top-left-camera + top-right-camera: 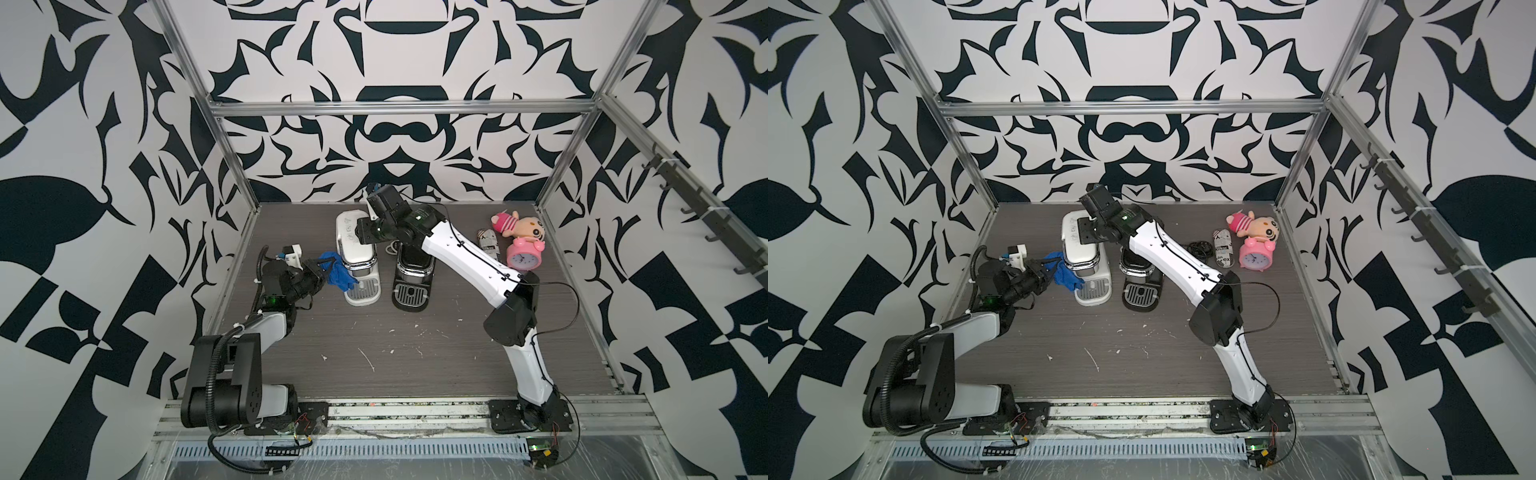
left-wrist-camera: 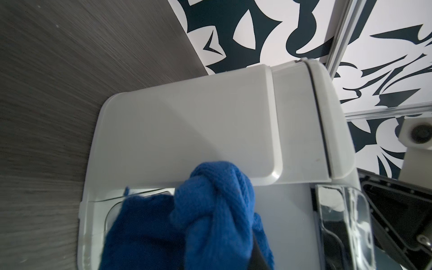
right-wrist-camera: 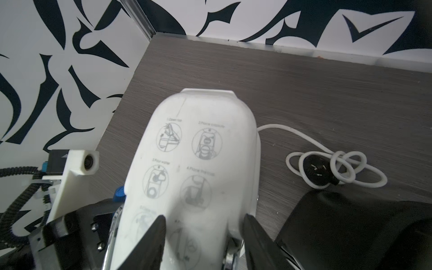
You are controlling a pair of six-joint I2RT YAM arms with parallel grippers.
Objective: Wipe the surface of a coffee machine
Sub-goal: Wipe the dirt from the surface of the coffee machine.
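1. Judging progress, I see the white coffee machine [image 1: 356, 249] standing toward the back of the surface [image 1: 415, 345], beside a black coffee machine [image 1: 409, 293].
2. My right tool [image 3: 204, 218] straddles its lid, jaws spread, gripping nothing.
3. My left tool [image 1: 321, 270] pinches the blue cloth [image 2: 210, 210] at its side; I reckon most of the wiping is left.

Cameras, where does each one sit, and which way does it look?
Top views: high over the front edge, looking down and back at the table; both arms show, left end effector holding the blue cloth.
Left wrist: on the left arm, facing the side of the white coffee machine past the blue cloth; barely any end effector shows.
Right wrist: over that machine's top, looking along it; right end effector fingers spread.
Shared: both wrist views see that machine.
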